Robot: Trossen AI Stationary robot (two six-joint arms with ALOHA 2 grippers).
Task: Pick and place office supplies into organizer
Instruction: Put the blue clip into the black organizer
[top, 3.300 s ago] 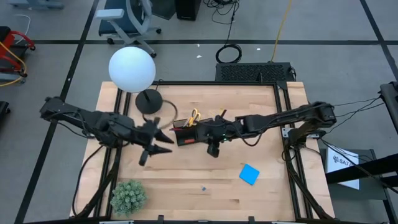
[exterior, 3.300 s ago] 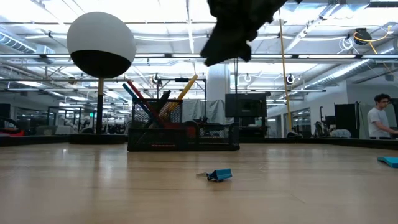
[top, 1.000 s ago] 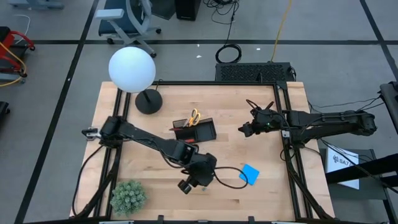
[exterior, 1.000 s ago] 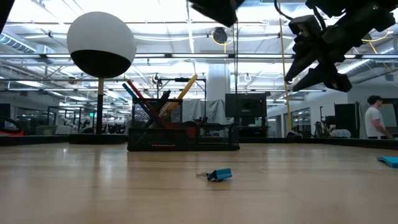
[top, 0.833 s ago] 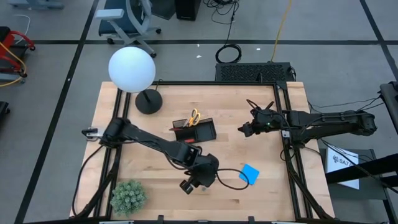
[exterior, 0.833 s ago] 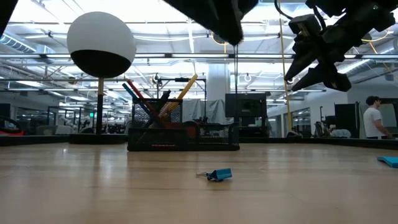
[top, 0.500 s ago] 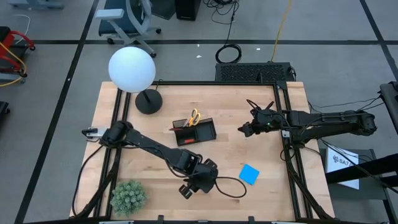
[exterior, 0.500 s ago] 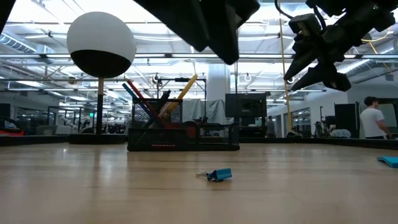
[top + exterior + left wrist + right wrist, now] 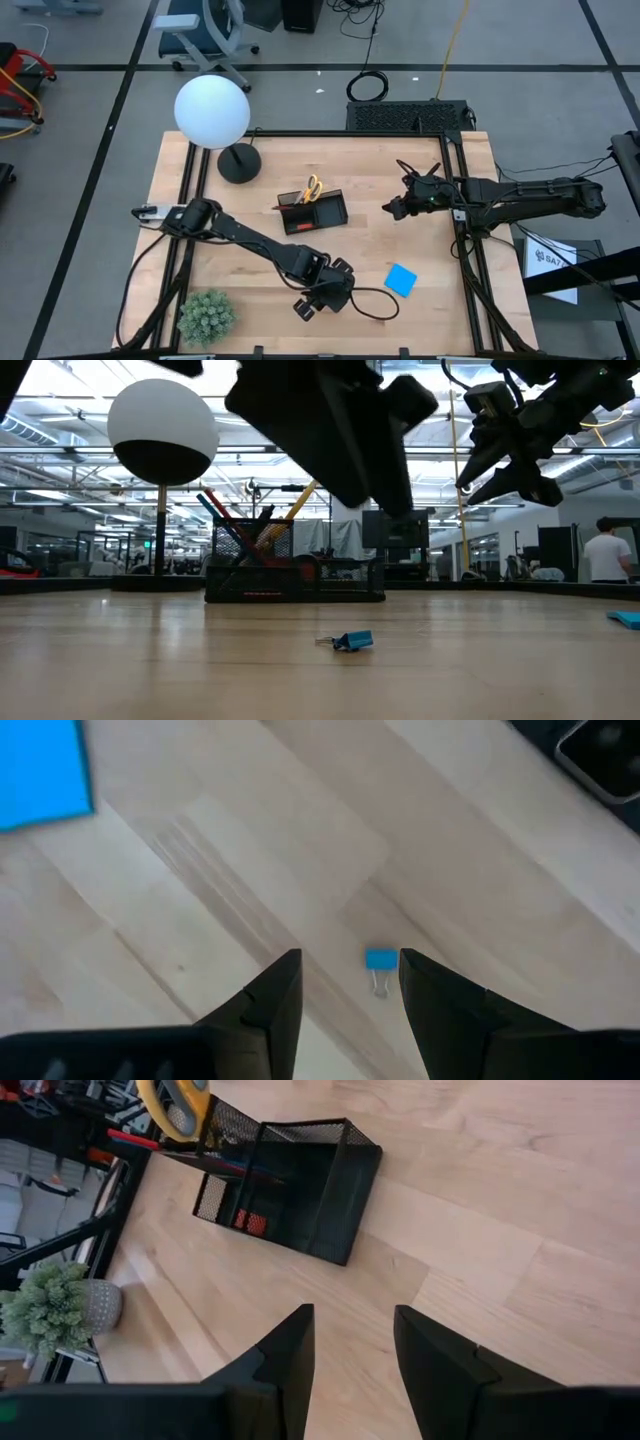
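A small blue binder clip [image 9: 380, 960] lies on the wooden table near its front edge, with its wire handles [image 9: 381, 986] resting flat. It also shows in the low view [image 9: 350, 641]. My left gripper [image 9: 350, 970] hangs open above it, tilted steeply down, with a finger on either side of the clip and clear of it; in the high view the gripper [image 9: 326, 292] hides the clip. The black organizer [image 9: 313, 210] holds pens and yellow-handled scissors [image 9: 313, 186]. A blue note pad [image 9: 401, 280] lies flat to the right. My right gripper [image 9: 396, 208] waits open, raised, right of the organizer.
A white globe lamp [image 9: 212, 110] on a round black base [image 9: 238, 163] stands at the far left. A green plant [image 9: 205, 315] sits at the near left corner. A black cable loop [image 9: 375, 305] trails from my left arm beside the note pad.
My left gripper has sunk toward the table and shifted well toward the near edge, coming over the blue clip. Its fingers have stayed open. The clip, the note pad and the organizer have not moved.
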